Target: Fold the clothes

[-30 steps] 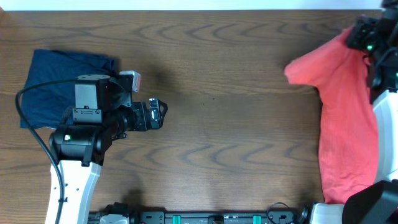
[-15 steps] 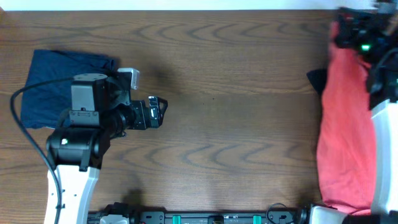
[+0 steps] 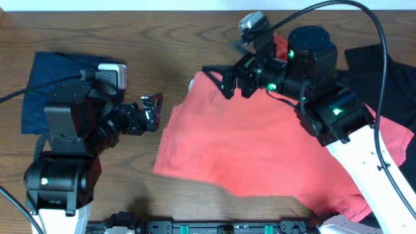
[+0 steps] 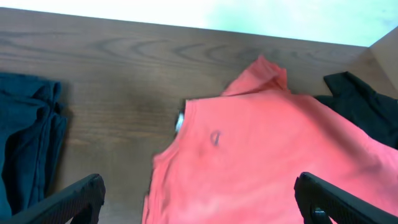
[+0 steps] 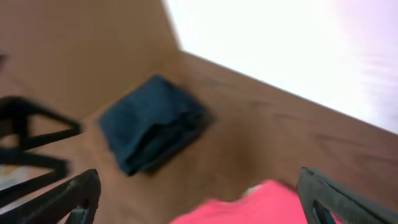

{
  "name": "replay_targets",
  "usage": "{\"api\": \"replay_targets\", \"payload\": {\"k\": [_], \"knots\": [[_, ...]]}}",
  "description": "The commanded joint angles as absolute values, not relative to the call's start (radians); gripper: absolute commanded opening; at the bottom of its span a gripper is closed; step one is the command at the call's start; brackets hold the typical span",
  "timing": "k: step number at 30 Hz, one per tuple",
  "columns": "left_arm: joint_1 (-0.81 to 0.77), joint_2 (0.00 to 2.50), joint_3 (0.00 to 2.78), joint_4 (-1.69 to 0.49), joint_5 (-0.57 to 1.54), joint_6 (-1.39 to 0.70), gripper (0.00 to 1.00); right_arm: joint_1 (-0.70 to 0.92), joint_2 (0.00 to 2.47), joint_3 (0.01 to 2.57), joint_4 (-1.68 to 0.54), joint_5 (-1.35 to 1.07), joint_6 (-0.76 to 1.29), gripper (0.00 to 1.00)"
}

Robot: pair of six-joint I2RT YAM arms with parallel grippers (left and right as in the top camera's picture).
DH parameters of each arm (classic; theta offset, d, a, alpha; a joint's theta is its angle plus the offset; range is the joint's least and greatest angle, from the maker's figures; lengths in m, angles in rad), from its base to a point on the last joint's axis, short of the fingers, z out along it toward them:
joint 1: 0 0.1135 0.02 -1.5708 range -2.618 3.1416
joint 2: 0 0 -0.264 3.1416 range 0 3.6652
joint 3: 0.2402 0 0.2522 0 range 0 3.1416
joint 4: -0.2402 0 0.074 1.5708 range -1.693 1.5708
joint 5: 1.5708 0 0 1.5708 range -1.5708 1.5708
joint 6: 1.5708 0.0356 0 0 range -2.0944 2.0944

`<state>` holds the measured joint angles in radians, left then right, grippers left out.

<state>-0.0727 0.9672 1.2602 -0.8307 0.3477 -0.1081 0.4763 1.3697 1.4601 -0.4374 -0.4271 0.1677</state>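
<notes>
The coral-red T-shirt (image 3: 260, 149) lies spread over the middle and right of the table, the side with a small dark logo up, its neck with a white tag at the upper left. My right gripper (image 3: 218, 79) hovers open over that neck edge, holding nothing; its wrist view is blurred and shows the shirt's edge (image 5: 261, 208) below the right gripper (image 5: 199, 199). My left gripper (image 3: 155, 112) stands open just left of the shirt, and in its own view the left gripper (image 4: 202, 202) faces the red shirt (image 4: 261, 155). A folded navy garment (image 3: 45, 84) sits at the far left.
A black garment (image 3: 374, 65) lies at the back right, partly under the red shirt, and shows again as the black garment (image 4: 360, 106) in the left wrist view. The navy garment (image 5: 152, 124) lies near the table's left edge. Bare wood (image 3: 182, 39) runs along the back.
My right arm swung from the far right to the middle, pulling the red shirt out leftward and flat, then opened and let it go. The black garment came into sight. The left arm shifted slightly.
</notes>
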Motion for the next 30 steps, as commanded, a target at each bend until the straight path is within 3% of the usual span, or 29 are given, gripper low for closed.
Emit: {"api": "replay_targets", "payload": {"k": [1,13,20,25,30], "knots": [[-0.069,0.992,1.275,-0.836,0.329,-0.114,0.98,0.404,1.335,1.473,-0.451,-0.332,0.156,0.99],[-0.253,1.421,1.274,-0.845,0.319,-0.016,0.98,0.212,1.263,1.473,-0.612,-0.332,0.187,0.97],[-0.27,1.738,1.274,-0.584,0.324,-0.016,1.0,0.196,1.265,1.473,-0.699,-0.318,0.186,0.93],[-0.27,1.889,1.274,-0.389,0.327,-0.016,0.84,0.196,1.275,1.473,-0.711,-0.317,0.186,0.91],[-0.27,1.97,1.274,-0.258,0.327,-0.016,0.83,0.196,1.29,1.473,-0.734,-0.316,0.186,0.9]]}}
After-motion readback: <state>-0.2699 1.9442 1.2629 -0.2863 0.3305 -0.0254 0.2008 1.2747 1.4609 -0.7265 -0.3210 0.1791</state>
